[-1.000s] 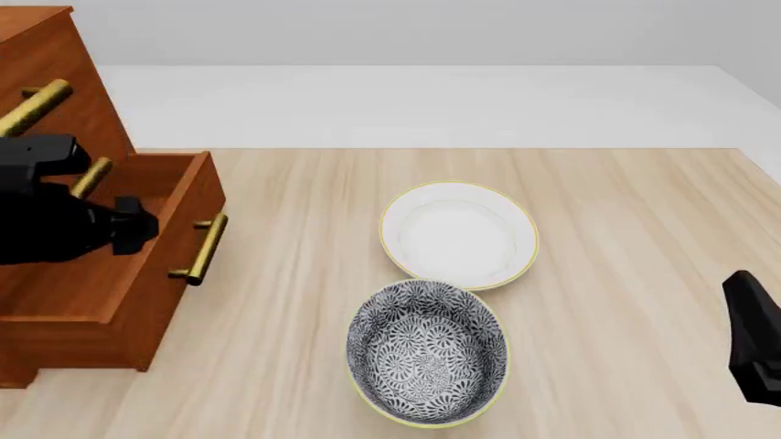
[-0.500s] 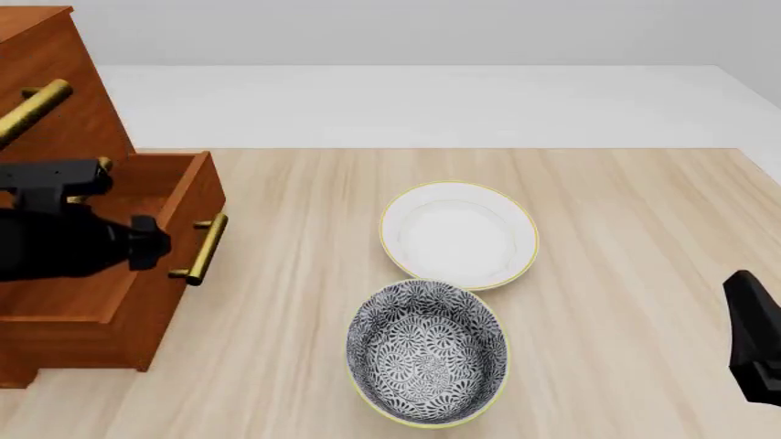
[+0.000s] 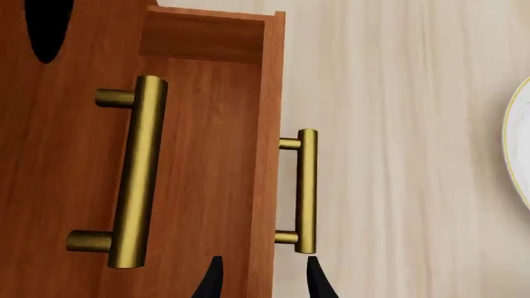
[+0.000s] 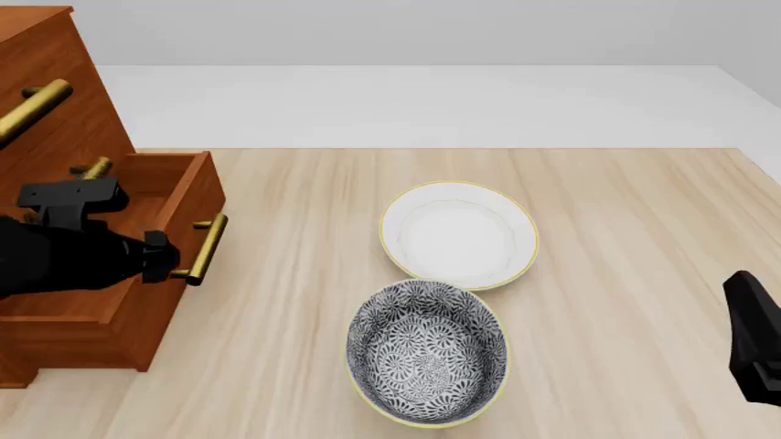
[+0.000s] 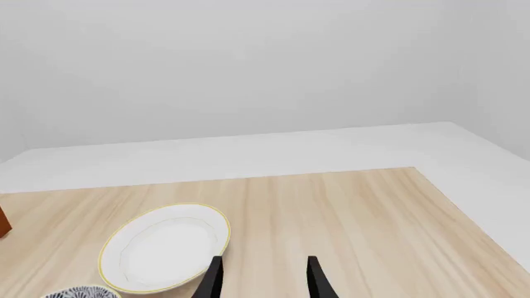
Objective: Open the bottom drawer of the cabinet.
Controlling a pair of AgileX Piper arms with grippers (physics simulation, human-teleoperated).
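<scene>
The cabinet (image 4: 55, 101) stands at the table's left, and its bottom drawer (image 4: 171, 197) is pulled out, showing its hollow inside (image 3: 207, 161). The drawer's brass bar handle (image 4: 201, 249) (image 3: 307, 189) faces the table's middle. My left gripper (image 4: 156, 256) (image 3: 263, 282) hovers over the drawer's near front corner, open, its fingertips (image 3: 212, 279) standing either side of the front panel's top edge and holding nothing. The middle drawer's handle (image 3: 136, 171) is close beside it. My right gripper (image 4: 747, 311) (image 5: 263, 279) is open at the table's right edge, far from the cabinet.
A white bowl with a yellow rim (image 4: 459, 234) (image 5: 164, 245) sits mid-table. A patterned grey bowl (image 4: 427, 352) sits nearer, in front of it. Bare wood (image 4: 293, 274) lies between the drawer's handle and the bowls.
My left gripper has moved nearer and rightward over the open drawer, toward its front panel and handle. The drawer, bowls and right arm have stayed put.
</scene>
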